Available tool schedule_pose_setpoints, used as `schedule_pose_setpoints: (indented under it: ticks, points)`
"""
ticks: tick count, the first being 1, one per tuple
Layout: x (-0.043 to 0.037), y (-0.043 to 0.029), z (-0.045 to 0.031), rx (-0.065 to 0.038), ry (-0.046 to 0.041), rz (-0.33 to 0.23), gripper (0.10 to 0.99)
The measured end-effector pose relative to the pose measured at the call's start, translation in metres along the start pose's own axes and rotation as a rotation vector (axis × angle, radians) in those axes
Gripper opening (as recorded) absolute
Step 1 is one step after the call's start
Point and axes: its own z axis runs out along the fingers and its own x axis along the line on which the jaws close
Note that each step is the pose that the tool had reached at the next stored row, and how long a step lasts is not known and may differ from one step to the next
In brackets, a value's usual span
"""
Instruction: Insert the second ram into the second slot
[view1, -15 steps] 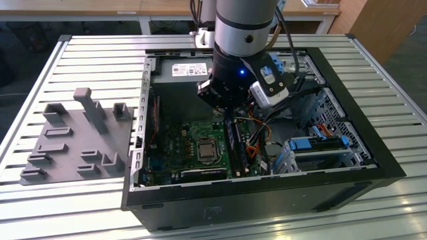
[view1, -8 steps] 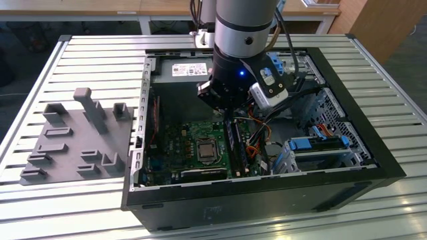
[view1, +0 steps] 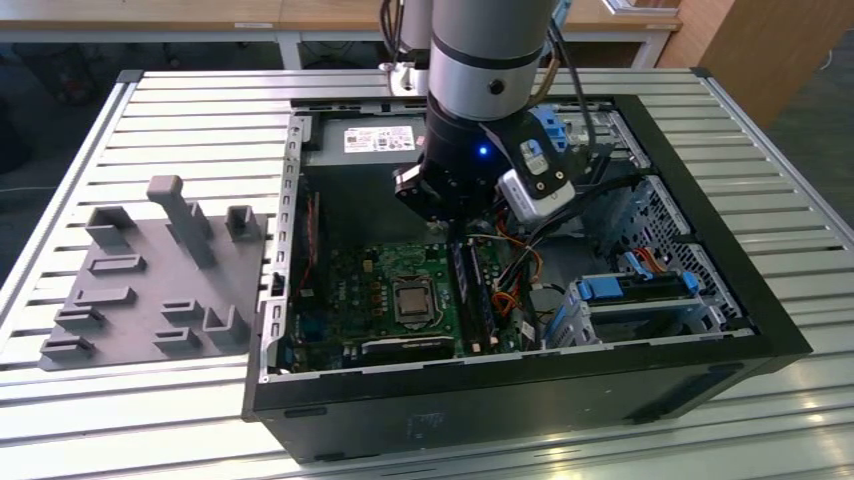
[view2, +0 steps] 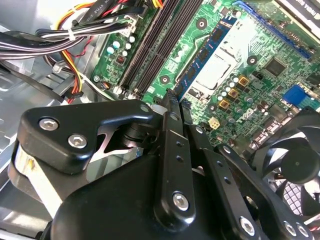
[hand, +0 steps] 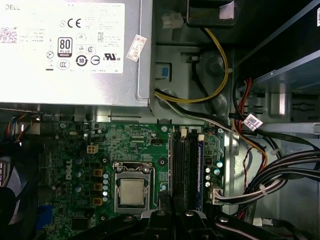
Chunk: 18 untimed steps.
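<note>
In the second wrist view the second ram, a thin blue stick with dark chips, runs from my gripper's fingertips along the side of the ram slots nearest the CPU socket. The black fingers are pressed together on its near end. I cannot tell whether it is seated. In the first wrist view the gripper is at the near end of the slots, where another blue stick stands in the slot farthest from the CPU socket. In the exterior view the gripper hangs over the motherboard inside the open case.
The silver power supply lies beyond the board. Cable bundles run beside the slots, away from the CPU socket. A black fan sits close by. Drive bays with light-blue tabs fill the case's corner. A grey fixture rests on the slatted table.
</note>
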Motion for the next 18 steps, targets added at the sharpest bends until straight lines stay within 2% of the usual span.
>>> schedule_pose_setpoints:
  ticks: [3, 4, 5, 7, 12, 15, 18]
  points:
    - [0.0, -0.0008, 0.003, 0.0, 0.0, 0.0, 0.137]
    - [0.0, -0.001, 0.0045, 0.007, -0.0012, 0.0, 0.137]
    - [0.0005, -0.0011, 0.0064, 0.011, 0.0009, 0.0, 0.137]
    - [0.0006, -0.002, 0.0083, 0.011, 0.0054, 0.0, 0.137]
    - [0.0007, -0.0118, 0.0114, 0.011, 0.012, 0.0, 0.137]
    - [-0.0028, -0.0126, 0.0124, 0.011, 0.0167, 0.001, 0.137]
    - [-0.0073, -0.0129, 0.0152, 0.01, 0.0276, 0.001, 0.137]
